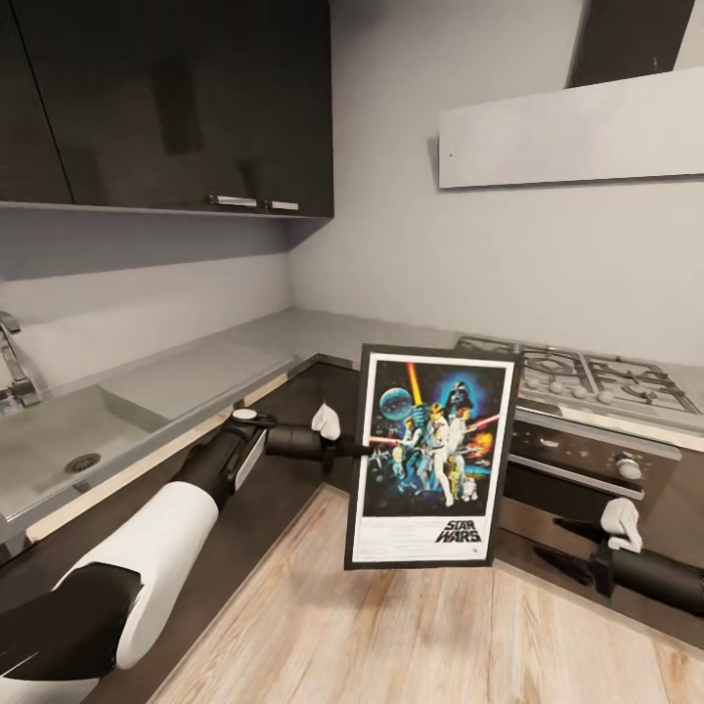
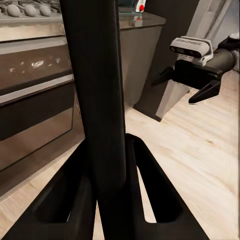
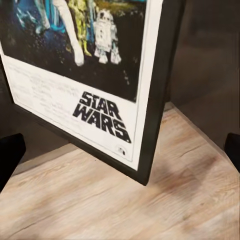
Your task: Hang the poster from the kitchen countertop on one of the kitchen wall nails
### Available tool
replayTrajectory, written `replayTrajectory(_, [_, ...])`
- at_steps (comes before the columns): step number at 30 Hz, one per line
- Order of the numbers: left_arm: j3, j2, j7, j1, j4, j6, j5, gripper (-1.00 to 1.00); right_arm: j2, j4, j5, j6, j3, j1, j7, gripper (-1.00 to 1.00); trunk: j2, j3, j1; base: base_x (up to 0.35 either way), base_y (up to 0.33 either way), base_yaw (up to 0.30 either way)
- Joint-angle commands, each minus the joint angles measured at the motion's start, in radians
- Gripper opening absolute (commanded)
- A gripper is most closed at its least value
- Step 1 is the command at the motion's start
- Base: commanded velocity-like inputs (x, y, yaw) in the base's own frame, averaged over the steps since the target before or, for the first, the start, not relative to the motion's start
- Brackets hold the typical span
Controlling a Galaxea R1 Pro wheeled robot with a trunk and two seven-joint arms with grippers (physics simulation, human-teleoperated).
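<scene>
Left gripper (image 1: 360,450): clamped on poster (image 1: 431,456) edge, at 9 o'clock.
Right gripper (image 1: 552,547): spread wide, empty, at 4 o'clock.

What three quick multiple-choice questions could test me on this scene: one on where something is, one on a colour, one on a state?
1. Where is the poster?
A. In the sink
B. Held up above the floor
C. On the hob

2. What colour is its frame?
A. Black
B. Red
C. White

3. How is the left gripper?
A. Open, away from everything
B. Shut on the tap
C. Shut on the poster

Answers: 1 B, wood floor shows beneath its lower edge. 2 A, a black edge surrounds the white border. 3 C, the left wrist view shows its fingers on either side of the frame edge.
</scene>
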Motion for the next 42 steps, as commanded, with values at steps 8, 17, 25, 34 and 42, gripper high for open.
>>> replayTrajectory(8, [0.0, 0.0, -0.031, 0.0, 0.007, -0.012, -0.005, -1.0, -0.002, 0.01, 0.118, 0.014, 0.002, -0.106, 0.192, 1.0, -0.001, -0.001, 0.0, 0.0, 0.0, 0.0])
replayTrajectory(17, [-0.03, 0.001, -0.084, 0.0, 0.007, -0.015, -0.01, -1.0, -0.019, 0.013, 0.174, 0.013, 0.0, -0.142, 0.299, 1.0, -0.001, -0.001, 0.0, 0.0, 0.0, 0.0])
replayTrajectory(25, [-0.043, 0.004, -0.131, 0.0, 0.006, -0.018, -0.011, -1.0, -0.038, 0.049, 0.176, 0.012, 0.001, -0.155, 0.319, 1.0, -0.001, -0.001, 0.0, 0.0, 0.0, 0.0])
replayTrajectory(34, [-0.043, 0.022, -0.214, 0.0, 0.003, -0.066, -0.01, -1.0, -0.038, 0.096, 0.17, 0.01, 0.001, -0.155, 0.32, 1.0, -0.001, -0.001, 0.0, 0.0, 0.0, 0.0])
replayTrajectory(42, [-0.043, 0.026, -0.219, 0.0, 0.005, -0.093, -0.009, -1.0, -0.036, 0.101, 0.168, 0.009, 0.001, -0.155, 0.32, 1.0, -0.001, -0.001, 0.0, 0.0, 0.0, 0.0])
